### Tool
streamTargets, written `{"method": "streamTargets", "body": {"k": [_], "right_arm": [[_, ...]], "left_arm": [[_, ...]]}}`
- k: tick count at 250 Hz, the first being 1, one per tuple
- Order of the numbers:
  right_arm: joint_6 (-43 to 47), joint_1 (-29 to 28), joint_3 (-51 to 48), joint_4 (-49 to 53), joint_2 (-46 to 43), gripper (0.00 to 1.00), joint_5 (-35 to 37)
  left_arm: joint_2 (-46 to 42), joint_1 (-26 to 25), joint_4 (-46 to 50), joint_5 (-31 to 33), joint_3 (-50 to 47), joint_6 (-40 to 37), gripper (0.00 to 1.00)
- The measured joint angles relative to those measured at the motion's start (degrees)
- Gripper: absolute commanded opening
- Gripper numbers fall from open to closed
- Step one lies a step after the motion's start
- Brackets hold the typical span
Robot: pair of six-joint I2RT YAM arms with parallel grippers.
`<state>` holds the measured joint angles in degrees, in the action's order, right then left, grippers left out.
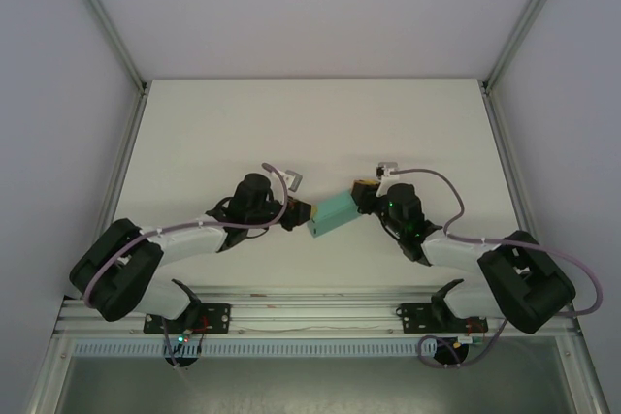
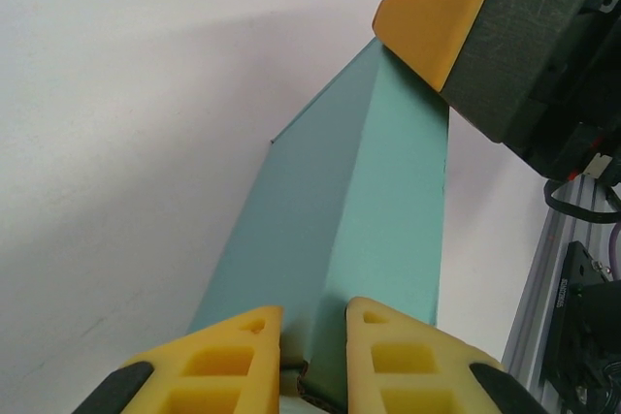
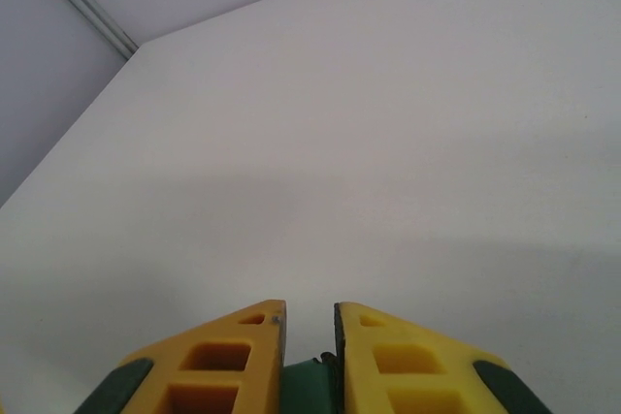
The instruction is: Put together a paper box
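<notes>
"Two grippers on one paper box [image 1: 330, 213]? Where is it?"

"Over the near half of the table [image 1: 291, 123], about 6 o'clock from the middle in the top view. It is teal, folded into a long closed shape, and it lies aslant, running from 8 o'clock up to 2 o'clock."

"Who has which end?"

"The left gripper [image 1: 297, 212] has the 8 o'clock end and the right gripper [image 1: 361, 199] has the 2 o'clock end. Both are clamped on the card."

"Do the wrist cameras agree?"

"Yes. On the left wrist the left gripper [image 2: 312, 322] pinches the near end at 6 o'clock, and the box [image 2: 369, 201] runs away toward 1 o'clock, where a yellow finger [image 2: 427, 21] of the right gripper meets its far end. On the right wrist a sliver of green [image 3: 306, 375] sits squeezed in the right gripper [image 3: 309, 312] — bare table [image 3: 388, 143] beyond."

"Is it resting on the table?"

"I can't tell."
</notes>
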<state>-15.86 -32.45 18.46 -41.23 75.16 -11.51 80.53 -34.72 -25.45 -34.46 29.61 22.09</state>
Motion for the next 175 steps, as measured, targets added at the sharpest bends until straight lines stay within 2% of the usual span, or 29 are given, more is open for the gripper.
{"method": "streamTargets", "body": {"k": [38,107,126,163,175], "right_arm": [[0.00,0.04,0.00,-0.48,0.46,0.03,0.11],[0.00,0.42,0.28,-0.15,0.07,0.11,2.10],[0.00,0.42,0.90,1.40,-0.68,0.17,2.73],[-0.04,0.59,2.34,4.98,-1.40,0.22,4.22],[-0.22,0.63,2.78,5.97,-1.53,0.23,4.74]], "left_arm": [[0.85,0.00,-3.30,0.46,-1.38,-0.85,0.03],[3.50,0.20,-7.32,0.61,-1.03,-2.16,0.04],[4.00,0.28,-6.73,0.83,-0.04,-2.78,0.18],[4.55,0.26,-2.62,1.90,3.50,-4.66,0.22],[4.96,0.28,-0.81,2.29,5.05,-5.35,0.28]]}}
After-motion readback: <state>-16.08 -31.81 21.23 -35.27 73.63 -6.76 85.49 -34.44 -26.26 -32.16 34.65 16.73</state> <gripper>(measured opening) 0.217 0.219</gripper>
